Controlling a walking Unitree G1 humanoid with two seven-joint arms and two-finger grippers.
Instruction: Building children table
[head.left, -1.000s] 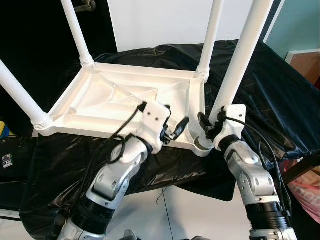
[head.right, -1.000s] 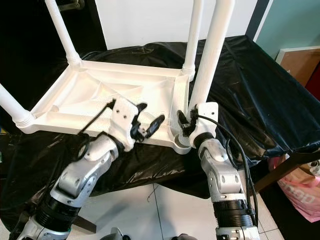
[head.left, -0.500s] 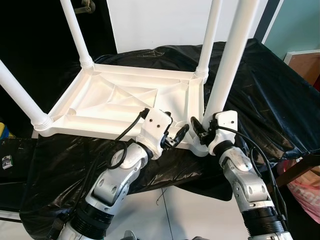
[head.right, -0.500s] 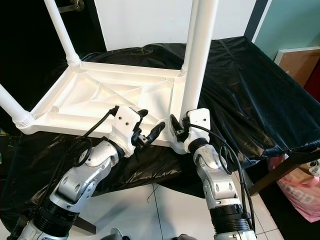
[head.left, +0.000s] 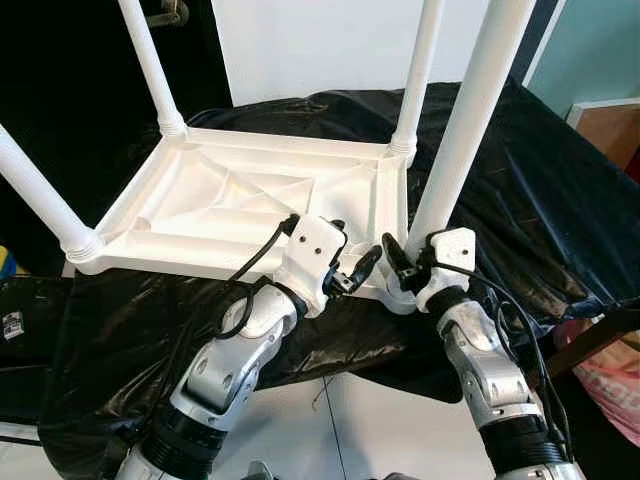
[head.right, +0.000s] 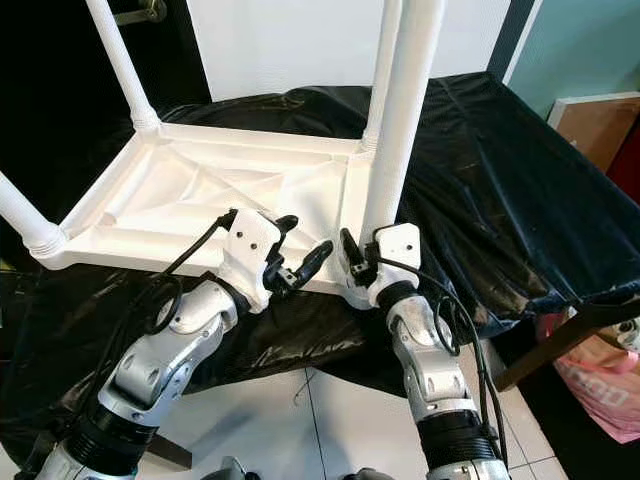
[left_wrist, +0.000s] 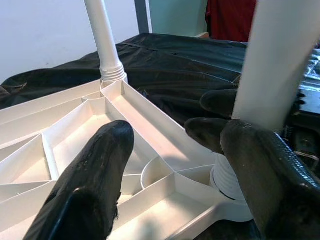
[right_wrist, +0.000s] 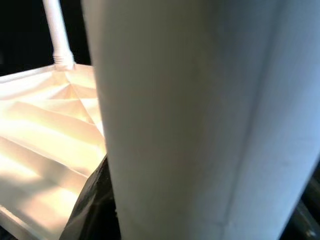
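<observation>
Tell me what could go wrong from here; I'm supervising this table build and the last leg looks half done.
1. The fourth leg leans in its corner socket while the right gripper holds it low down; it could cross-thread or pop out.
2. The upturned tabletop lies on a slick black sheet near the edge; pushing could slide it off.
3. The open left gripper hovers beside the socket, not bracing the top.

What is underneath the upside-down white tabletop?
The tabletop lies on a black plastic sheet draped over whatever supports it. The sheet hides that support, so I cannot tell what it is. Tiled floor shows below the front edge.
</observation>
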